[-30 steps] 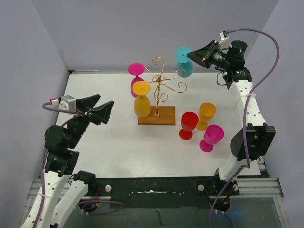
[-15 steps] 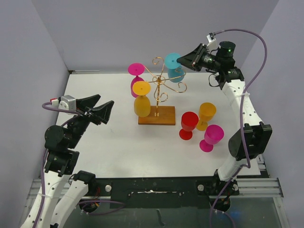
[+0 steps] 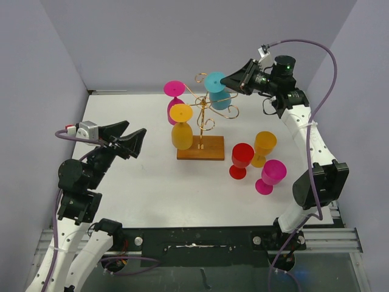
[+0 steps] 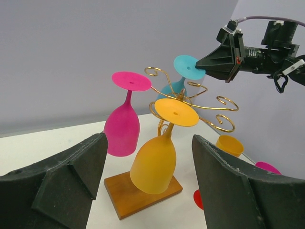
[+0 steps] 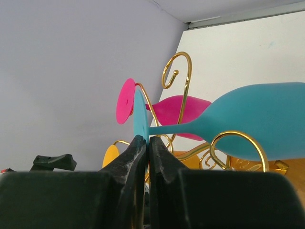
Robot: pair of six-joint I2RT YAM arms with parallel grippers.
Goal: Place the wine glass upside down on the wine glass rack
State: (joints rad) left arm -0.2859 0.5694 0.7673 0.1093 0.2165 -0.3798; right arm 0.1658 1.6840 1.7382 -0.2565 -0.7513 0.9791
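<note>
Two glasses hang upside down on the wine glass rack (image 3: 209,148), a pink glass (image 4: 122,131) and a yellow glass (image 4: 152,164), straight ahead of my left fingers (image 3: 135,143), which are spread wide with nothing between them. My right fingers (image 5: 138,152) pinch the round foot of the teal wine glass (image 5: 257,119). Its stem and bowl hang down from the fingertips, among the gold curls. If the wire carries it, I cannot tell. A red glass (image 3: 242,155), an orange glass (image 3: 265,144) and a magenta glass (image 3: 273,172) stand upright on the bench (image 3: 140,182), below the right fingers.

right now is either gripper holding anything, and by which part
The right gripper pinches the teal wine glass by the rim of its round foot. The left gripper is open and holds nothing.
</note>
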